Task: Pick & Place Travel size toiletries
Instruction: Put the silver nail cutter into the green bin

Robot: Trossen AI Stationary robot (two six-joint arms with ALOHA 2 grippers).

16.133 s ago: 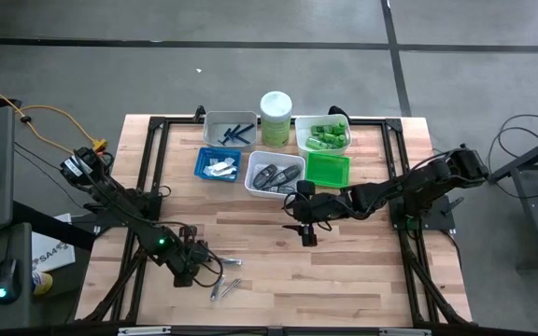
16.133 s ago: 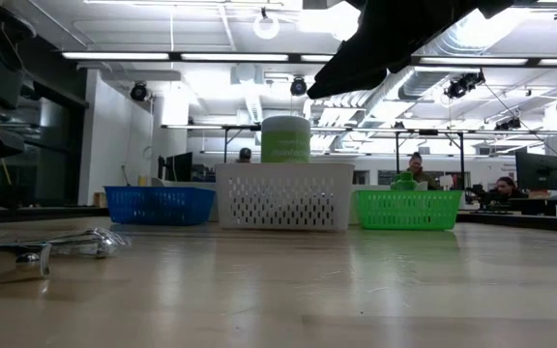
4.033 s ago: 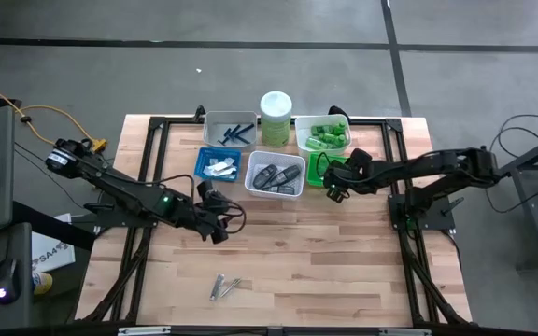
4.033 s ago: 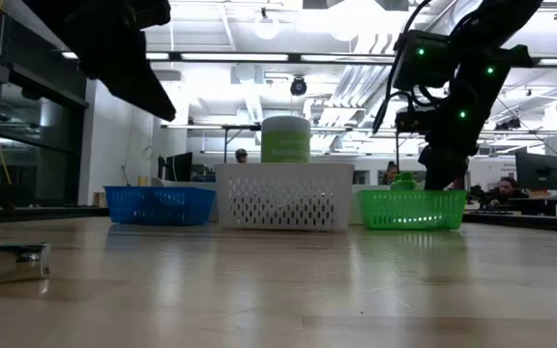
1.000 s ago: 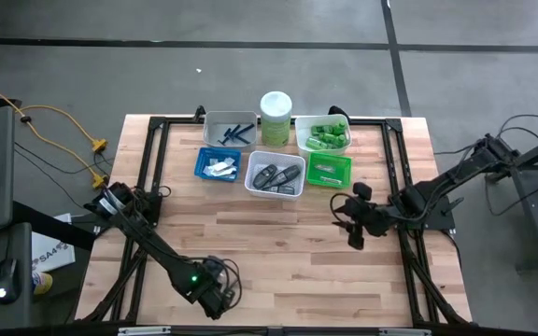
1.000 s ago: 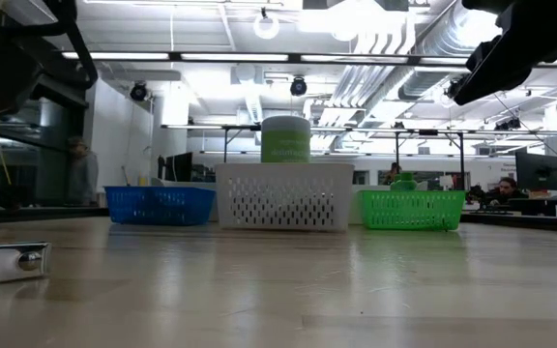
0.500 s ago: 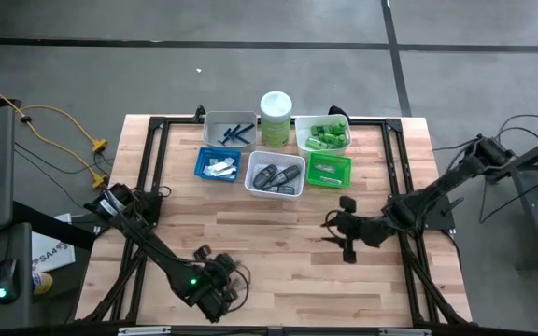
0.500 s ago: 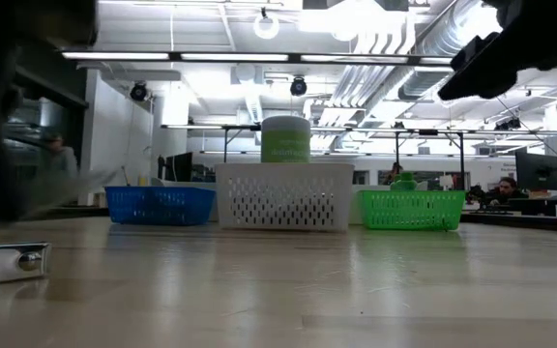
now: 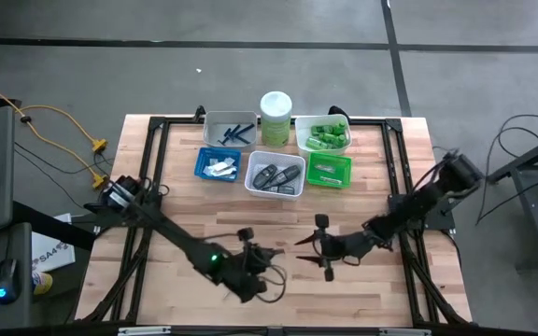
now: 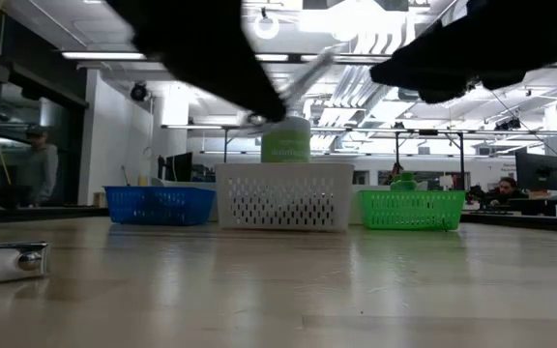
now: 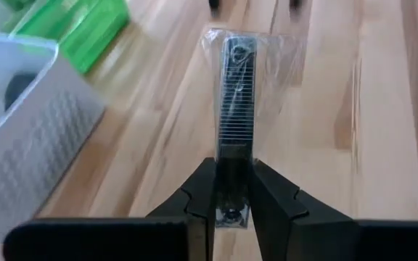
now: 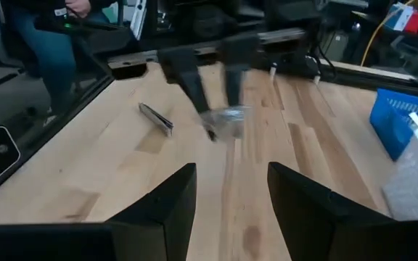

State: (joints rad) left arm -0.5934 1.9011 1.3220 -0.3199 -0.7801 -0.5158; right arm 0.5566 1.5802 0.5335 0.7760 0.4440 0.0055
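Left gripper I've got clamped on a clear-wrapped clipper; right gripper hangs part open opposite it.

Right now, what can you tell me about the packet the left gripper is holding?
The clear packet is a thin see-through plastic sleeve around a long, narrow metal clipper with a finely ridged face. The left gripper is shut on its near end, and the rest sticks straight out past the fingers, lifted above the wooden table. In the right wrist view it hangs off the table, pointing toward the open right gripper. Nothing else touches it.
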